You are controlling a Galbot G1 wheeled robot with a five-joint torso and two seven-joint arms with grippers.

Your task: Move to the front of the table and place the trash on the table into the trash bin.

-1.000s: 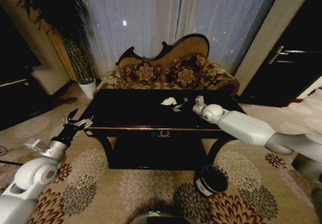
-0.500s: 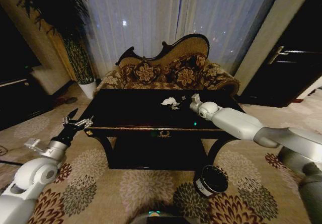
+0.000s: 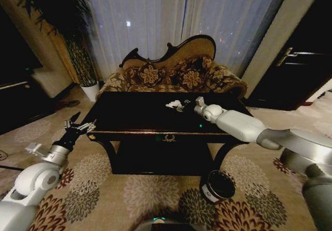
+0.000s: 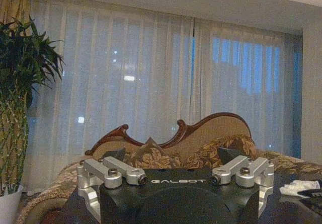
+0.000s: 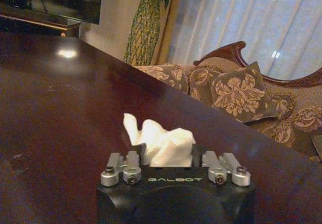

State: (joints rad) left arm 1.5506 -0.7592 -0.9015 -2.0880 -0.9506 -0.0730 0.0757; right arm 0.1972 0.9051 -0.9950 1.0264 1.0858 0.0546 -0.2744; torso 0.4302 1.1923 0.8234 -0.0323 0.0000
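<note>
Item: crumpled paper wad (image 5: 162,142) (light, soft, probably grippable anywhere) sat directly before right pincer (image 5: 168,156), jaws spread on worktop (image 5: 60,108).

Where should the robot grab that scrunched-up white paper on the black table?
Probably around the puffy middle of the crumpled white paper, coming in low from the side where the right end effector already sits. The wad is soft and lumpy and lies loose on the flat table, so squeezing its bulk should hold better than pinching a thin edge.

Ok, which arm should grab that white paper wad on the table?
Right. The right gripper is already at the crumpled white paper wad on the black table; the left gripper hovers off the table's left corner.
</note>
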